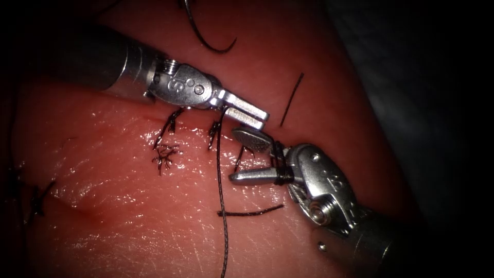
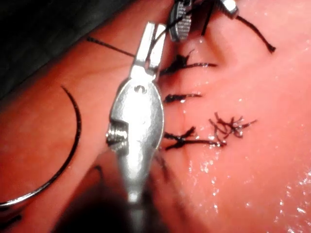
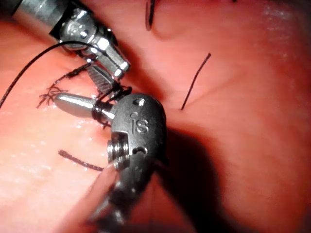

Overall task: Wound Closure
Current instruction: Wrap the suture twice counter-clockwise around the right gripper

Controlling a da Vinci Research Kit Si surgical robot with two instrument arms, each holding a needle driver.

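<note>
While the left tool [image 1: 247, 114] had its jaws closed on the thread [image 1: 221, 195] just beside the stitched cut [image 1: 167, 135], the right tool [image 1: 252, 157] stood with jaws spread wide and gripping nothing, thread wound around their base. Away from both, the needle [image 2: 68, 160] lay loose on the tissue [image 1: 128, 221], not in it, beyond the left tool's shaft.

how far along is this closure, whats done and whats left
Done: knotted stitches already cross the cut. In hand: the left tool is shut on the thread, and the right tool is open with thread wound around its jaws. The needle lies free on the tissue. Left: this knot looks unfinished.
</note>
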